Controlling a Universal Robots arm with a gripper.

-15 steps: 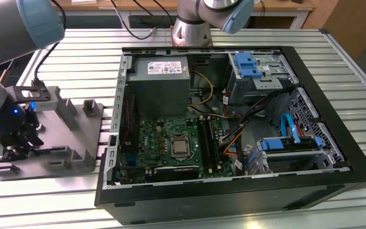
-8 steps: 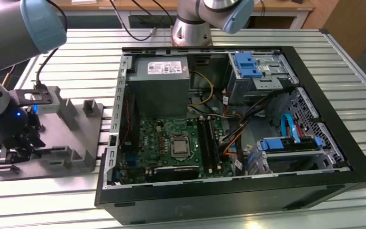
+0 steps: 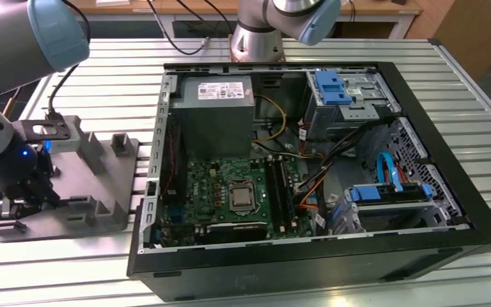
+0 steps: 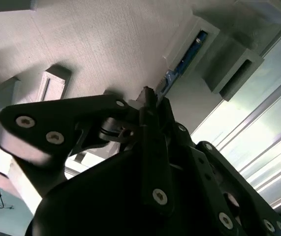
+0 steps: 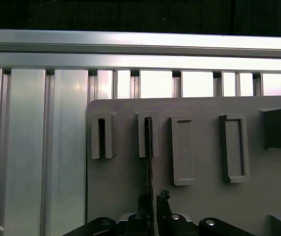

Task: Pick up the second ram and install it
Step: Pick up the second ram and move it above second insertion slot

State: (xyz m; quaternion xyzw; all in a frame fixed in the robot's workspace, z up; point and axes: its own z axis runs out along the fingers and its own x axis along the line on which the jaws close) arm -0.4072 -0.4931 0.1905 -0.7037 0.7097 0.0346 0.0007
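First wrist view gives me the clearest line on the job: the second ram stands on its thin edge in the grey fixture. It is seated in the second slotted block in from the fixture's corner, close to the fixture's edge. Its long axis runs straight from that block back to the gripper, so the stick lies dead ahead of the gripper and in line with it.

In the second wrist view the same bluish stick comes down out of its block to meet the gripper at the tip. I cannot tell whether the gripper has closed on the stick or merely sits over it, because the contact is masked by the gripper's own black linkage. The stretch of ram beneath the gripper is hidden too.

From the exterior view the gripper hangs low over the fixture's corner on the exterior view's left. The open computer case and its green board sit well apart on the slatted table; I cannot pick out the ram from there
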